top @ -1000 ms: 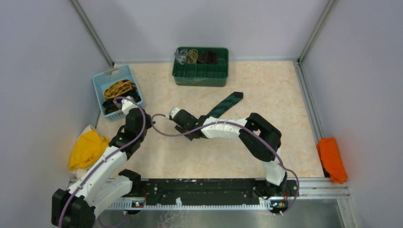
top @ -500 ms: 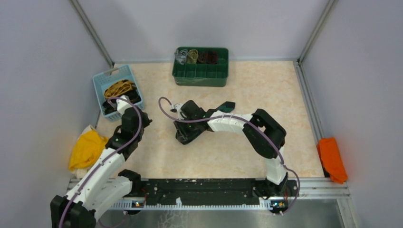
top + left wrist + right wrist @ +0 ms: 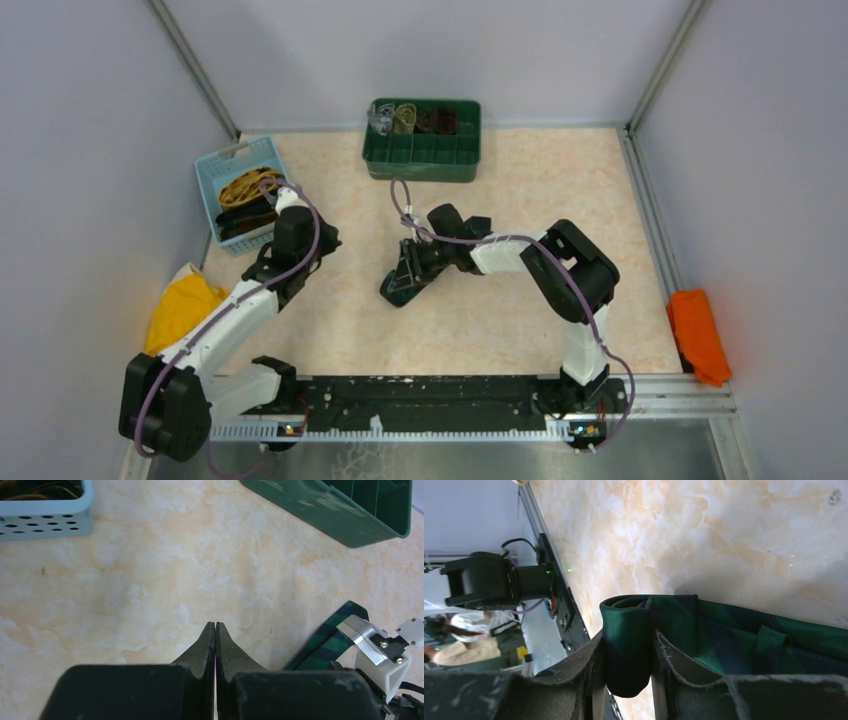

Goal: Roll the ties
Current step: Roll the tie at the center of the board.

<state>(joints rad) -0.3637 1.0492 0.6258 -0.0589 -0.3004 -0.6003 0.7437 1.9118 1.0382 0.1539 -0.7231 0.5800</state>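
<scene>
Dark green tie [image 3: 724, 640], folded end pinched in the right hand [image 3: 629, 652], rest trailing mid-desk [image 3: 600, 200] | left hand [image 3: 215, 630] closed, empty, nearby | fabric looks soft, light, slippery: grip the fold, keep tension.

Light falls bright and even from above; shadows on the surface [image 3: 480, 330] are soft and pale. My right claw [image 3: 628, 655] looks blurred up close, and the tie [image 3: 724, 635] throws a faint grey shadow there.
</scene>
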